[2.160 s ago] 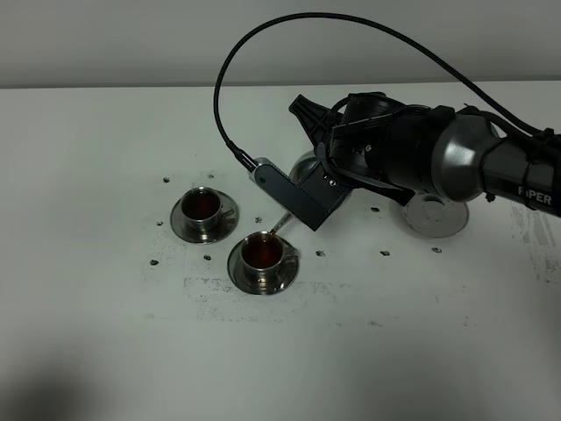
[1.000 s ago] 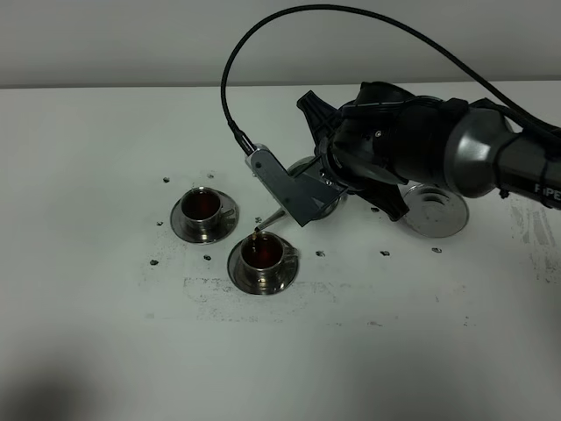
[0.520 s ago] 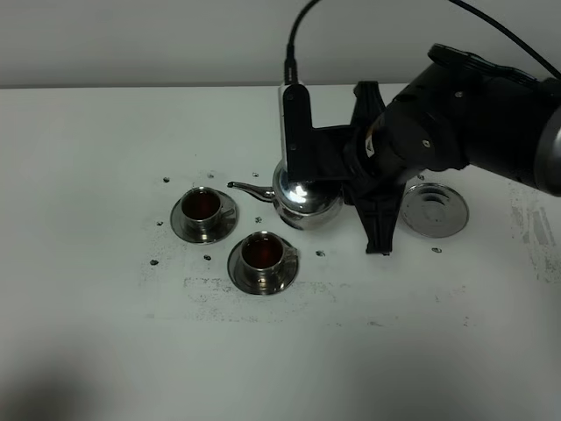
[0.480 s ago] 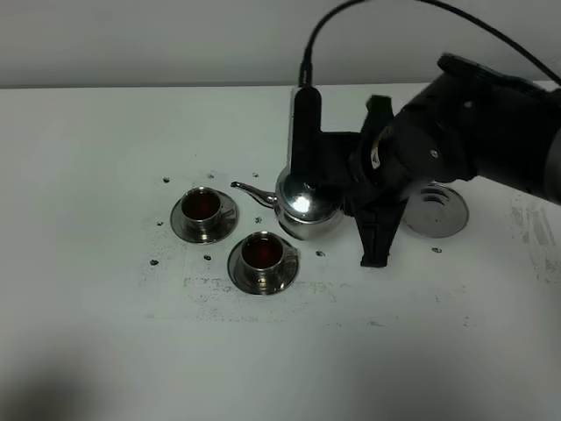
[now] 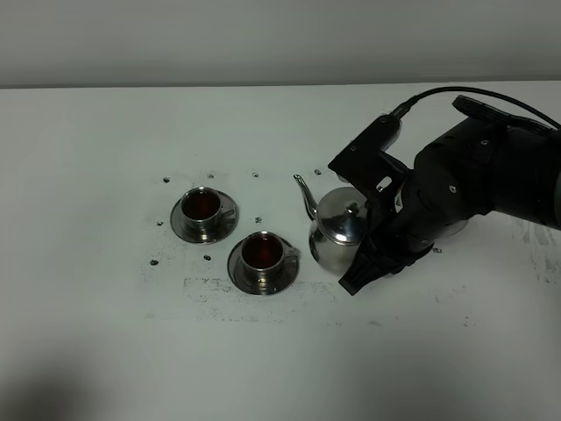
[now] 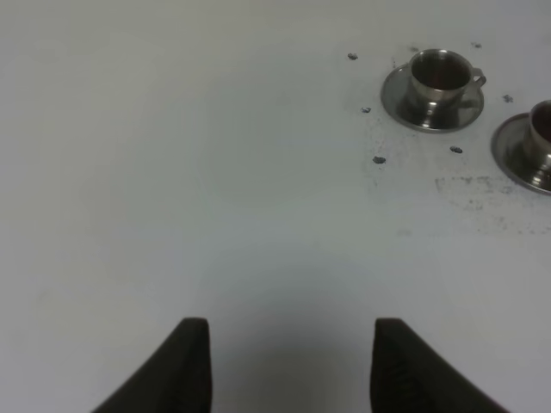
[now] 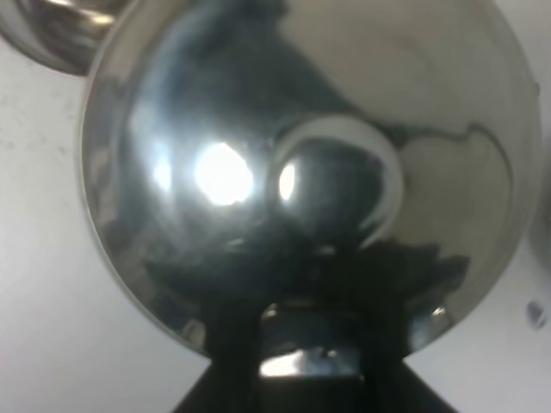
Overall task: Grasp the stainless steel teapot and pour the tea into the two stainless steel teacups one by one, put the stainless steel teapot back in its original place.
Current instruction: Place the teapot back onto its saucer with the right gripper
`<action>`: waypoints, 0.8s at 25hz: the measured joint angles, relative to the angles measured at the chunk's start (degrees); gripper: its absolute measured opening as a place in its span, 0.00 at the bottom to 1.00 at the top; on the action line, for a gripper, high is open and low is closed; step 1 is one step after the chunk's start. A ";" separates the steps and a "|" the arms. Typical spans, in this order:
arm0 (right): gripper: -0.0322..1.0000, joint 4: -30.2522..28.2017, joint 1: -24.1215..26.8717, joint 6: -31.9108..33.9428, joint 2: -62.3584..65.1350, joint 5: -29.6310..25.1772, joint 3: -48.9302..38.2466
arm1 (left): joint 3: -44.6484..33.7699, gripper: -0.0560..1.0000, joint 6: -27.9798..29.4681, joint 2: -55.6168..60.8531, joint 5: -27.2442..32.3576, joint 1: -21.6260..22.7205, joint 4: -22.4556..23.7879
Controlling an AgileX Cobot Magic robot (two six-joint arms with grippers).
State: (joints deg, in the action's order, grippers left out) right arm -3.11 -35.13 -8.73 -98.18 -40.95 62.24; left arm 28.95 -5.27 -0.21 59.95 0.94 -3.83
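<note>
The stainless steel teapot stands upright just right of the near teacup, with its spout pointing to the back left. My right gripper is shut on its handle side. In the right wrist view the teapot's shiny body fills the frame above the gripper. Two steel teacups on saucers hold dark tea: the far left one and the near one. The round coaster is hidden behind the right arm. My left gripper is open and empty over bare table, with both cups far from it.
The white table has small dark marks around the cups and a scuffed patch in front of them. The bulky black right arm covers the table's right middle. A steel rim shows at the corner of the right wrist view.
The teapot went from tilted over the near cup to upright. It then moved right and toward the front, away from the cups. The arm now covers the coaster.
</note>
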 joint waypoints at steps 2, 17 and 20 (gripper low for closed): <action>0.23 1.08 0.01 0.82 0.00 0.95 -1.56 | 0.00 0.45 0.00 0.00 0.00 0.00 0.00; 0.23 2.36 -0.04 1.64 -4.55 7.49 -4.25 | 0.00 0.45 0.00 0.00 0.00 0.00 0.00; 0.23 2.36 -0.04 1.69 -4.63 7.49 -4.25 | 0.00 0.45 0.00 0.00 0.00 0.00 0.00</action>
State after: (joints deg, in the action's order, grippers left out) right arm -0.75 -35.17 -7.04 -102.82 -33.46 57.99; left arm 28.95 -5.27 -0.21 59.95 0.94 -3.83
